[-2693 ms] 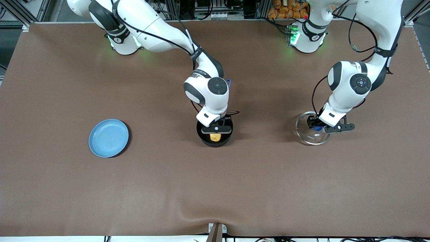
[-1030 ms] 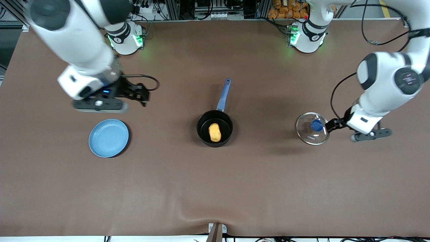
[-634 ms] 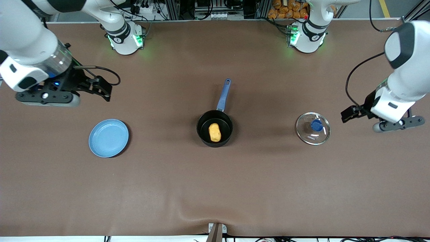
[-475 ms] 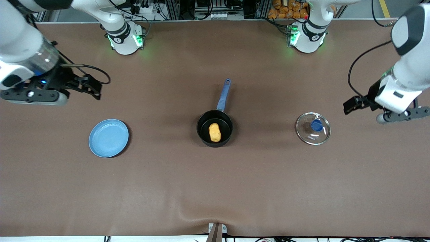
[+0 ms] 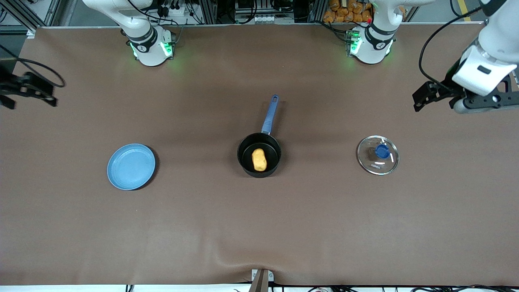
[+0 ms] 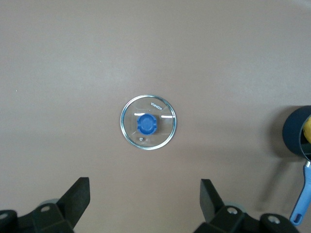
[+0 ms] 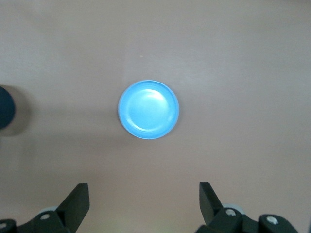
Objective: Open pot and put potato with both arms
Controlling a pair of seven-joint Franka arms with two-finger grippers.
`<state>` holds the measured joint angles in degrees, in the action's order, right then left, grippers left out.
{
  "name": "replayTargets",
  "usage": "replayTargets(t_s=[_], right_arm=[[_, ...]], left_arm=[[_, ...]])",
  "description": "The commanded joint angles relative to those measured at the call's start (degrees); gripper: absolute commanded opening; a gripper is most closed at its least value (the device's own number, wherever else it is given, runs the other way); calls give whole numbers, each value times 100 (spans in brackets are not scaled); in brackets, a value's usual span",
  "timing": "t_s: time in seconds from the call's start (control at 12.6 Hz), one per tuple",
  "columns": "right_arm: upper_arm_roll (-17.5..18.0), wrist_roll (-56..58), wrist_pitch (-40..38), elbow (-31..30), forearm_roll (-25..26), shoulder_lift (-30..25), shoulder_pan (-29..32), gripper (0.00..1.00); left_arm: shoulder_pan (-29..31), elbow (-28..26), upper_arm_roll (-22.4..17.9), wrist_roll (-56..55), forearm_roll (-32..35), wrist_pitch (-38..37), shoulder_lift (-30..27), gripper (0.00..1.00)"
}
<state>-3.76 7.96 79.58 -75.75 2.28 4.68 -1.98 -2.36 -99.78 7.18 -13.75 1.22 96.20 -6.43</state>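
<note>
The black pot (image 5: 245, 159) with its blue handle (image 5: 270, 114) stands uncovered at the table's middle. The yellow-orange potato (image 5: 259, 159) lies inside it. The clear glass lid (image 5: 378, 162) with a blue knob lies flat on the table toward the left arm's end. My left gripper (image 5: 421, 99) is open and empty, raised high over that end; its wrist view shows the lid (image 6: 148, 122), the pot's edge (image 6: 295, 133) and the open gripper (image 6: 144, 204). My right gripper (image 5: 28, 91) is open and empty, high over the right arm's end, and is seen open in its own view (image 7: 144, 201).
A flat light-blue plate (image 5: 131, 166) lies empty toward the right arm's end, also in the right wrist view (image 7: 148, 109), where the pot's edge (image 7: 6, 107) shows. The brown table cover has a small ridge at its edge nearest the camera.
Both grippers have drawn up and away toward their own ends of the table, open and empty. The potato stays in the pot and the lid stays on the table.
</note>
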Motion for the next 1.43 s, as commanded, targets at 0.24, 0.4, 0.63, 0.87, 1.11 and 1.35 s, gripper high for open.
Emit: replayTargets(t_s=[0.24,0.4,0.63,0.87,1.11,1.35], right_arm=[[-521,566,-268,-238,-105,-134,-56,100],[-529,540,-241,-326,-105,-161,-171,100],[-529,505,-215,-335,-261,-205,-276,100],[-529,391,-206,-326,-333,-196,-268,100],[-529,22,-232,-326,-438,-196,-233,100],[-529,30,-241,-352,-456,-170,-189,100]], left_arm=[[25,-147,55,74,-78,-233,-367,100],[43,-278,64,74,-86,-233,-508,100],[52,-270,55,83,-86,-443,-605,100],[78,-113,46,337,-95,-593,-474,100],[87,545,-6,356,-95,-1005,8,100],[104,802,-6,356,-95,-1173,124,100]])
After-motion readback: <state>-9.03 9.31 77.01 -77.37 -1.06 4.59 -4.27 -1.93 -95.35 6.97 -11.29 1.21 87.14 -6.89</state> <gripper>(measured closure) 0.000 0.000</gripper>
